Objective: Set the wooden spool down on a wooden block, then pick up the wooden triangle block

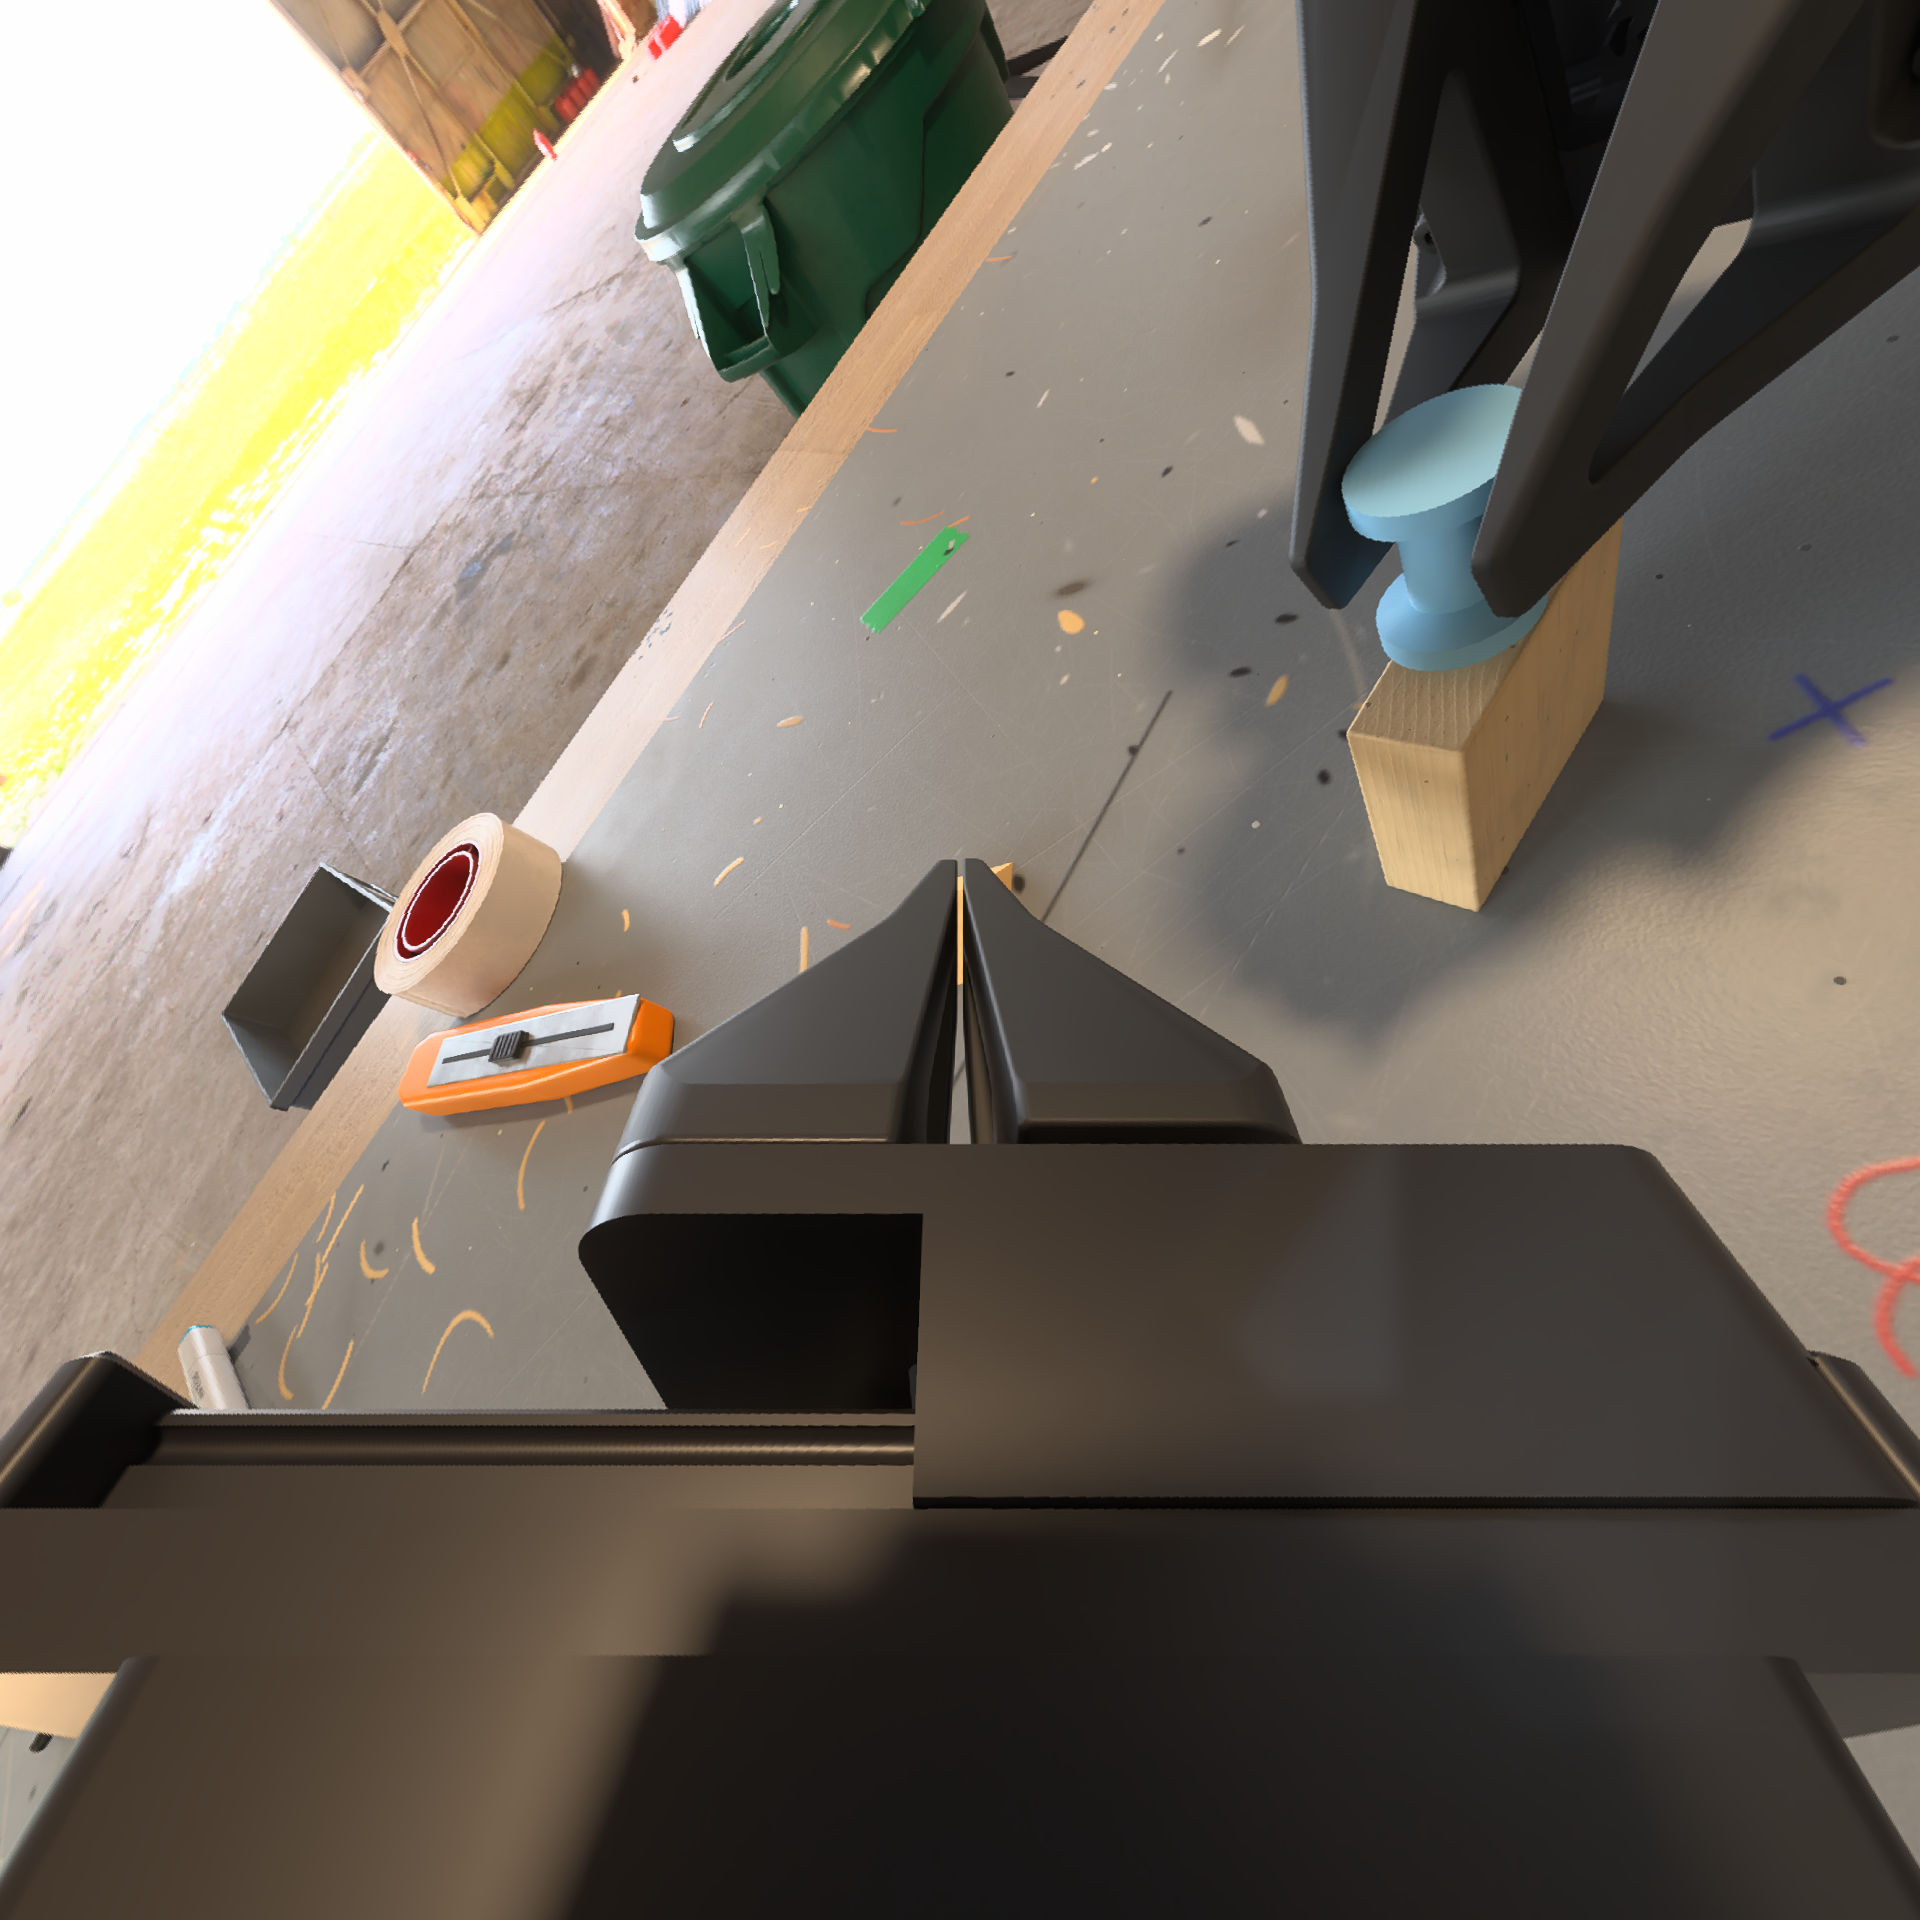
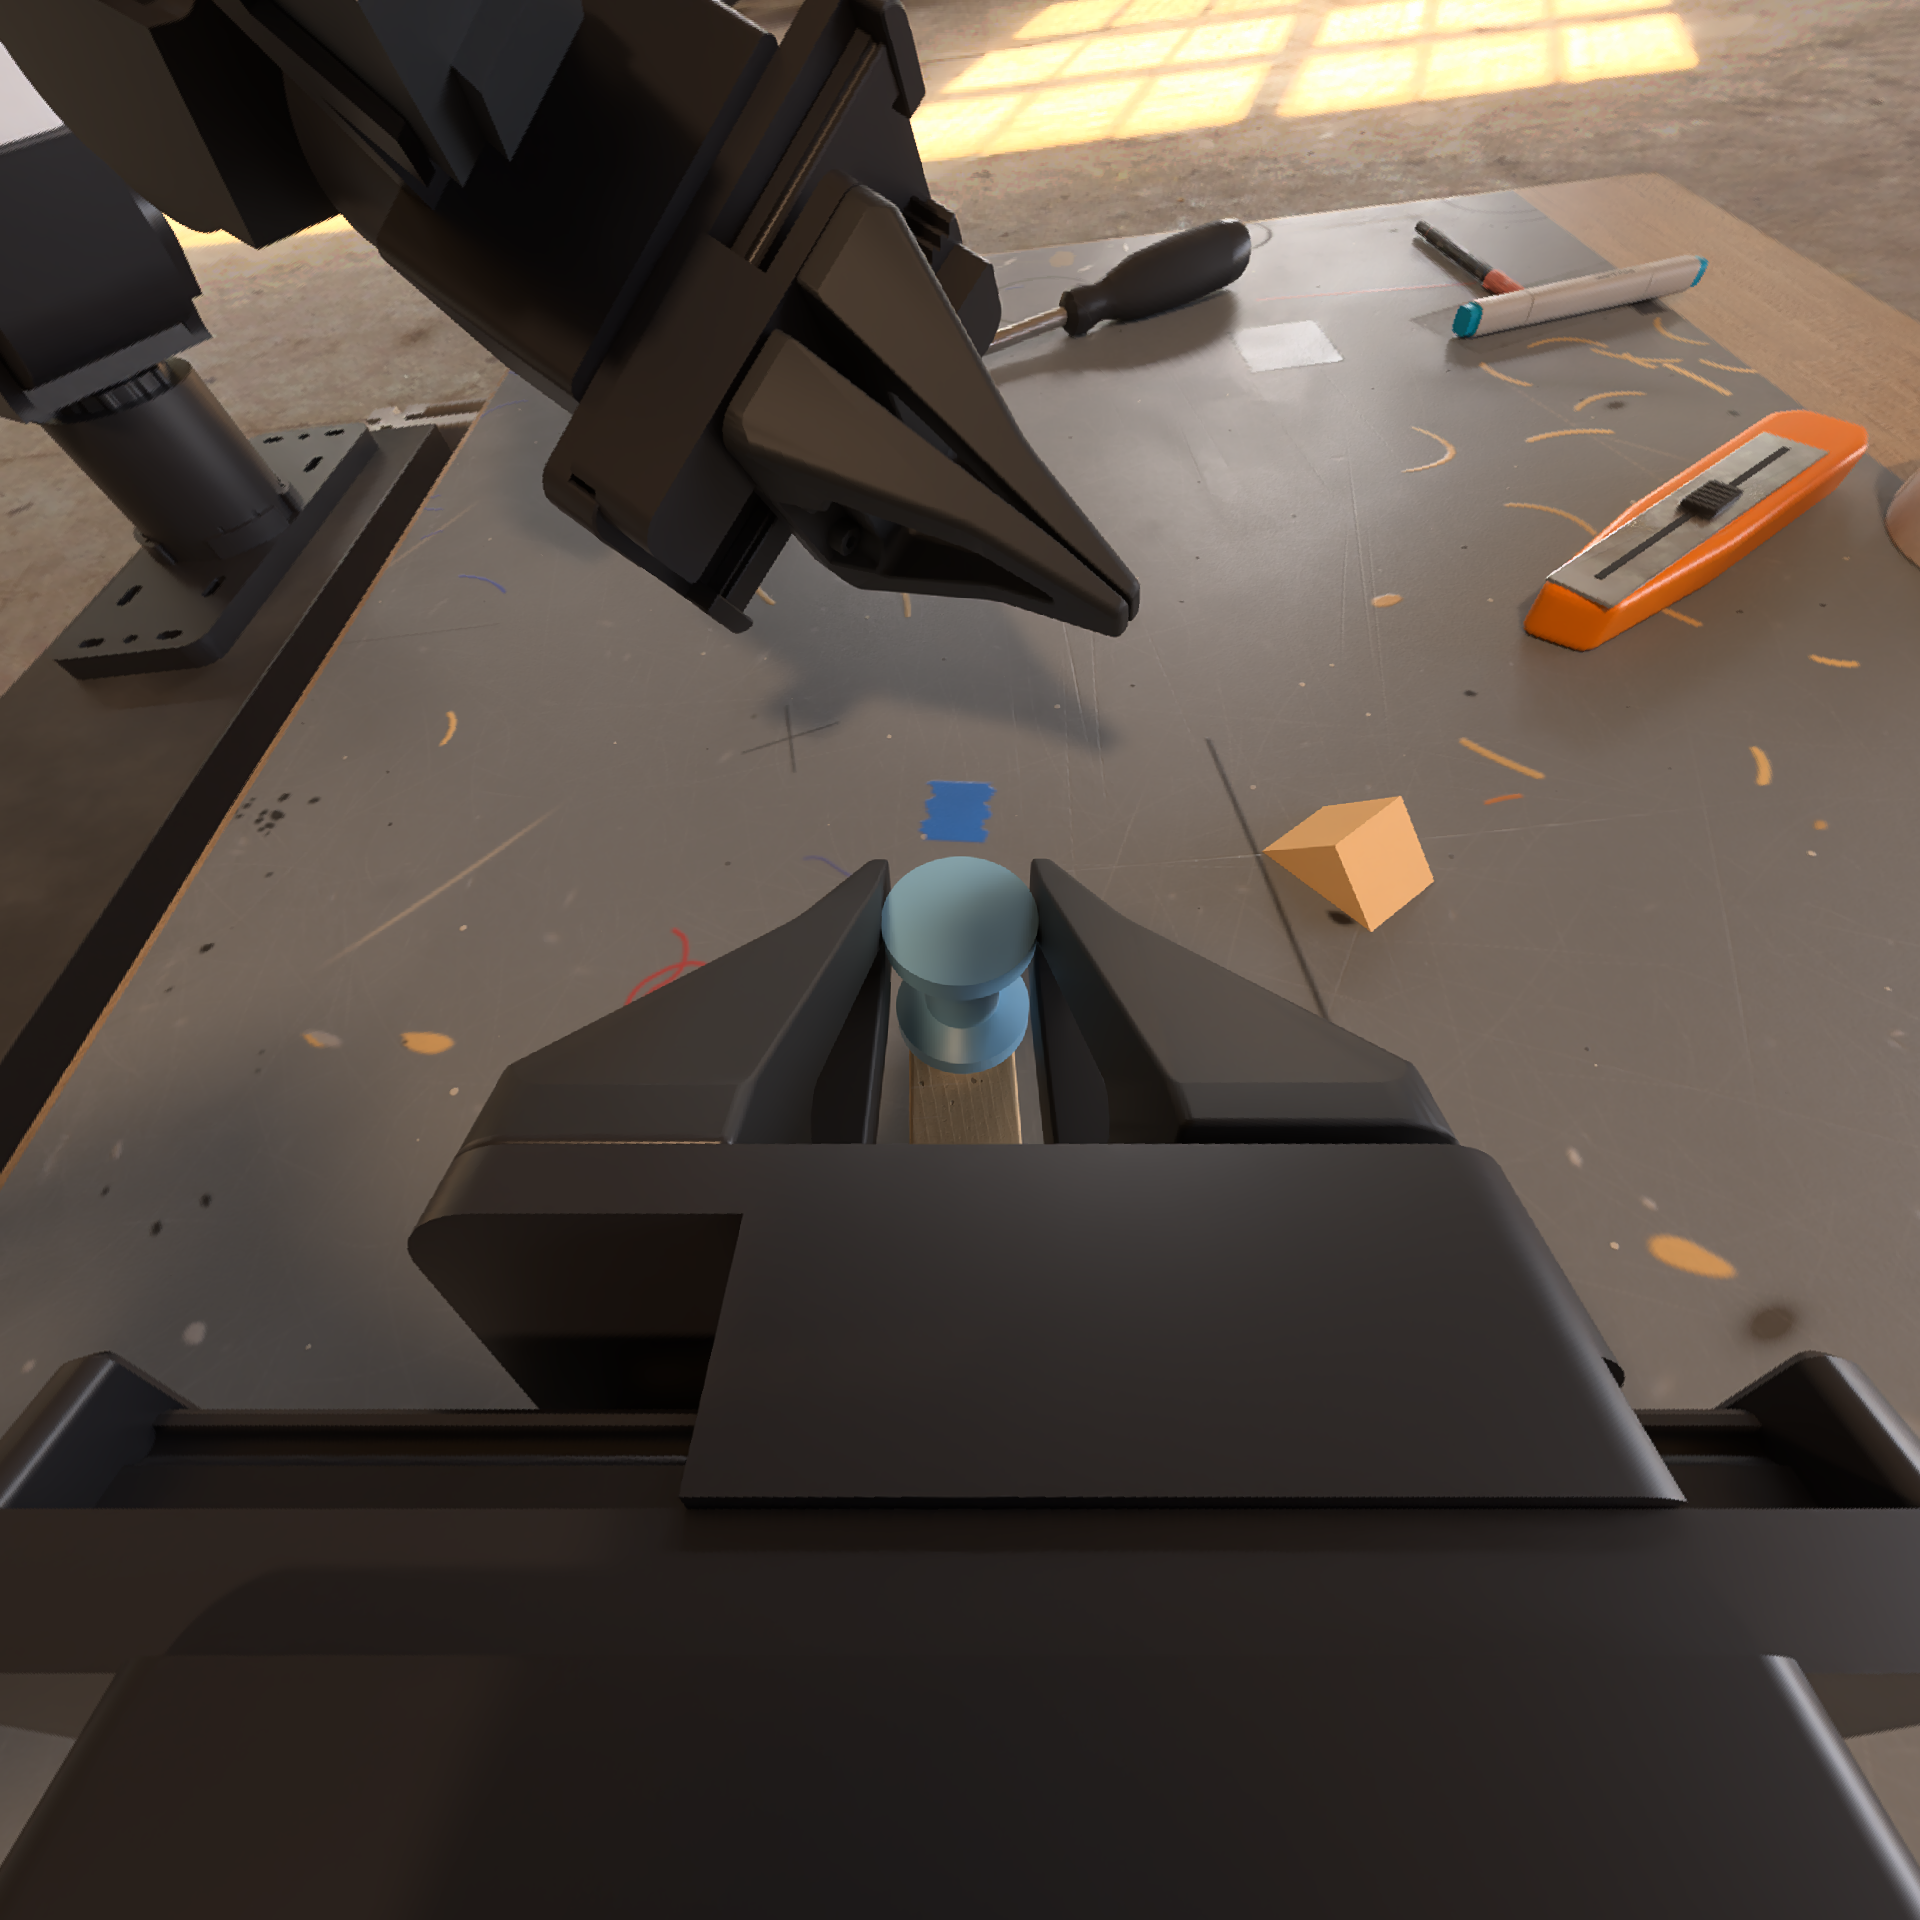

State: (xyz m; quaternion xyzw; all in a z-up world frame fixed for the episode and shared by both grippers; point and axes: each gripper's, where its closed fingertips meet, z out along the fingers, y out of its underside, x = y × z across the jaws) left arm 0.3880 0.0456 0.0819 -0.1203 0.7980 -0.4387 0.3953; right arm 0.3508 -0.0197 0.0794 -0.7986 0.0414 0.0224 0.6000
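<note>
Right hand [image 2: 961,914] straddles spool [image 2: 961,961] on block [image 1: 1475,769], contact unclear; left hand [image 1: 958,883] closed, empty.

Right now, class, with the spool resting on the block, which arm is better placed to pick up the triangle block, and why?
Left. The left gripper is empty and shut, hovering near the triangle block. The right gripper straddles the blue spool on the wooden block.

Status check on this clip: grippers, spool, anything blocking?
Left gripper shut, empty, hovering. Right gripper straddles spool on block; grip unclear. Triangle block on table, untouched, path clear.
</note>
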